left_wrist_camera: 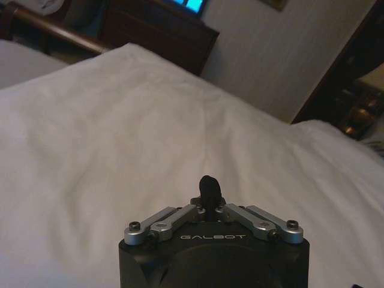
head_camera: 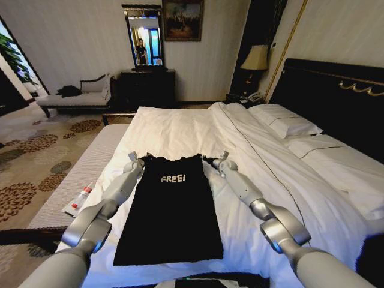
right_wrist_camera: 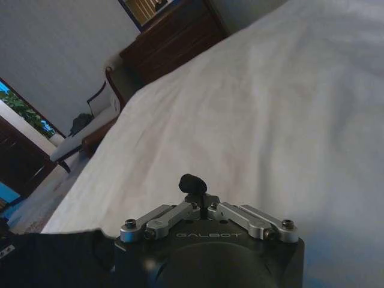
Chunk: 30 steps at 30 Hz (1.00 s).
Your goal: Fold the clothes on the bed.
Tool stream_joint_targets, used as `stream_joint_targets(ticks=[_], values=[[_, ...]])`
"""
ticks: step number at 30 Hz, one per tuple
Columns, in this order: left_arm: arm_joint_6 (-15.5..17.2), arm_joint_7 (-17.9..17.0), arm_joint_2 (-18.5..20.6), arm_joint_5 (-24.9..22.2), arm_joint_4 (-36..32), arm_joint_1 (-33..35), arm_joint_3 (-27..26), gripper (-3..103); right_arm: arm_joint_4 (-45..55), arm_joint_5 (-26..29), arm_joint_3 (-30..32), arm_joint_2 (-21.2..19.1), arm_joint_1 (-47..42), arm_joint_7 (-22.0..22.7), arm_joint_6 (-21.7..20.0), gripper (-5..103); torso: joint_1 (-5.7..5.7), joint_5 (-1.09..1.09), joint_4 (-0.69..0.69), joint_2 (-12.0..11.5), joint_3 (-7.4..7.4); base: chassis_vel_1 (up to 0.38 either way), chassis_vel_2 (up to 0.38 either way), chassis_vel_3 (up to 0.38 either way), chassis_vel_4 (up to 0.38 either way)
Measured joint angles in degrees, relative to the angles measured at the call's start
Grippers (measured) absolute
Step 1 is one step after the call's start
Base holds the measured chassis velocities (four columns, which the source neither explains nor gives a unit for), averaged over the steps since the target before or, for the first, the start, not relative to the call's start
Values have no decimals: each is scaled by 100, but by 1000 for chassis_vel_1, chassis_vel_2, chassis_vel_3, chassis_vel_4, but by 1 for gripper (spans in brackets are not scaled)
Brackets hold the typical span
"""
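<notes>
Nearest us, the black "FREE!" T-shirt (head_camera: 168,207) lies flat lengthwise on the bed (head_camera: 180,129). Our left claw (head_camera: 139,159) and right claw (head_camera: 211,161) sit at its far corners, both pinched closed, apparently on the shirt's edge.

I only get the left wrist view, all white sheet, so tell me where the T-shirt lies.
Observer: The T-shirt lies flat on the bed in front of the robot, lettering up.
Operator: Place my left gripper against it.
Observer: The left gripper is at the T-shirt's far left corner.
Operator: Now report the right one.
Observer: The right gripper is at the far right corner, fingers shut. They pinch cloth.
</notes>
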Motion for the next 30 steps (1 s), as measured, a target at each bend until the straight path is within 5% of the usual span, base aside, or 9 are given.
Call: stream_joint_targets(ticks=[19, 30], values=[[-90, 174, -296, -15, 508, -508, 46, 1, -356, 2, -369, 48, 440, 129, 305, 1, 1, 0, 1, 0, 0, 0, 0, 0, 0], [-151, 105, 173, -390, -685, 368, -20, 1, 602, -426, -161, -200, -220, 170, 424, 1, 0, -2, 2, 0, 0, 0, 0, 0, 0]])
